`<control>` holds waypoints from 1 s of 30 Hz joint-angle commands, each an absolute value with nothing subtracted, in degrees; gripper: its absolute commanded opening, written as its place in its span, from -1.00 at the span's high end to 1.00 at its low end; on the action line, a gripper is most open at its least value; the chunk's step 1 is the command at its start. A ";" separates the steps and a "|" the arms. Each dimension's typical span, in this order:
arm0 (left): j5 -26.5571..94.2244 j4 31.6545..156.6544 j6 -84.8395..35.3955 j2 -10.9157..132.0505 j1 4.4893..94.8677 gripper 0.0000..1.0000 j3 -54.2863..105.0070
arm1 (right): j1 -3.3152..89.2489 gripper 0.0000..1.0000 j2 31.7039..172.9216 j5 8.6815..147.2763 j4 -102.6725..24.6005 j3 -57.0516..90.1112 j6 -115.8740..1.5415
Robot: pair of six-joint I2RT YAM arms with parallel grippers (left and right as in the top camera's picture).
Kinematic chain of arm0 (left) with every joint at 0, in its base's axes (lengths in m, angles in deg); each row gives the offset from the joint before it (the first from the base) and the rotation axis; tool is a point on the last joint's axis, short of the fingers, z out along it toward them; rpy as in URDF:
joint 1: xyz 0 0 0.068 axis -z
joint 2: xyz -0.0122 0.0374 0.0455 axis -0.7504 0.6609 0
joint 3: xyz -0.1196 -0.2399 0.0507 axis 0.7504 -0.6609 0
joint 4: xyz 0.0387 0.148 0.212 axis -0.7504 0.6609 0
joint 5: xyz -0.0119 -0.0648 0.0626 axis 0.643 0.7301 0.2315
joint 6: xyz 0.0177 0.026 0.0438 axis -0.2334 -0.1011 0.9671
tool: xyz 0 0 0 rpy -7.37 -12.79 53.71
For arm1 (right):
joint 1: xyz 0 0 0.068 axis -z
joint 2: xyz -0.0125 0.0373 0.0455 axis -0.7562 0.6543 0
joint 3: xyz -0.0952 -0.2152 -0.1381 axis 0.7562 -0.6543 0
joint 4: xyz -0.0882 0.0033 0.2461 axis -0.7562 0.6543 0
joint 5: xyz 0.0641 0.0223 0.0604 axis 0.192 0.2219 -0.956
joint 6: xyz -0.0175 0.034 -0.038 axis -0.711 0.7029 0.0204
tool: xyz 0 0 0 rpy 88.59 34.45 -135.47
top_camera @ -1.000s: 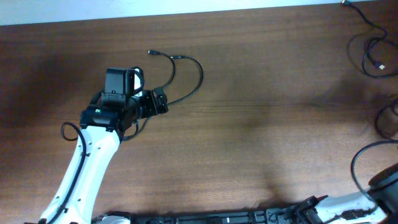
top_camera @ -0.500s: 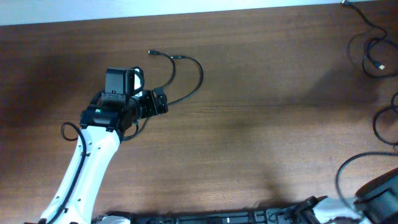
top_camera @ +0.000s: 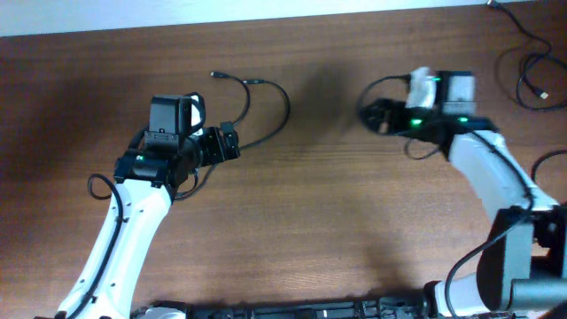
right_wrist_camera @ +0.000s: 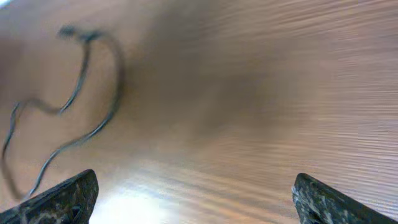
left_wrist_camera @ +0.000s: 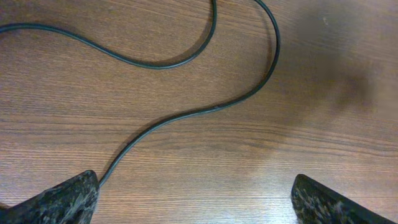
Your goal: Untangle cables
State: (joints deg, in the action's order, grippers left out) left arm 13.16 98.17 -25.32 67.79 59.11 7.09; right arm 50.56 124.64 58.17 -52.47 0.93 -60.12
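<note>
Brown wood table [top_camera: 337, 221], bare grain across most of the overhead view. Two arms: left arm [top_camera: 124, 230] reaches in from the near-left, right arm [top_camera: 492, 173] from the near-right. Both wrists are over the far half of the table.

Left gripper [top_camera: 229, 144] points right, high over the wood. In its wrist view the two fingertips [left_wrist_camera: 68, 199] sit at opposite bottom corners, spread wide, nothing pinched. Right gripper [top_camera: 372, 115] points left, well apart from the left one. Its wrist view is blurred, but its two fingertips [right_wrist_camera: 62, 199] are likewise far apart with only wood between them.

Cables, two groups.

Group 1: loose cable [top_camera: 288, 105] just beside the left gripper, on its far-right side.
- Two strands show in the left wrist view. One strand [left_wrist_camera: 214, 107] snakes down to the left fingertip in the picture; touching it or not, can't tell which.
- Long axis runs from the gripper toward the far edge.
- Two plug ends [top_camera: 213, 74] at the far end, both pointing left.
- One cord or two: can't tell.
- It also shows upper left in the right wrist view, smeared.

Group 2: corner cables [top_camera: 518, 80] in the far-right corner. Overlapping loops, count unclear, one small plug [top_camera: 540, 94] visible. Well apart from both grippers.
</note>
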 commanded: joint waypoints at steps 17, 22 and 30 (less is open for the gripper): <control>-1.75 97.07 -24.43 50.76 52.97 -0.98 7.44 | 28.01 -0.97 141.91 70.21 -54.67 27.36 -75.83; -1.75 97.12 -24.43 50.83 52.97 -0.98 7.42 | 24.66 -0.98 154.17 74.47 -61.21 34.46 -78.35; -1.75 97.09 -24.43 50.83 52.95 -0.98 7.42 | 24.36 -0.42 166.58 76.24 -74.72 34.44 -78.35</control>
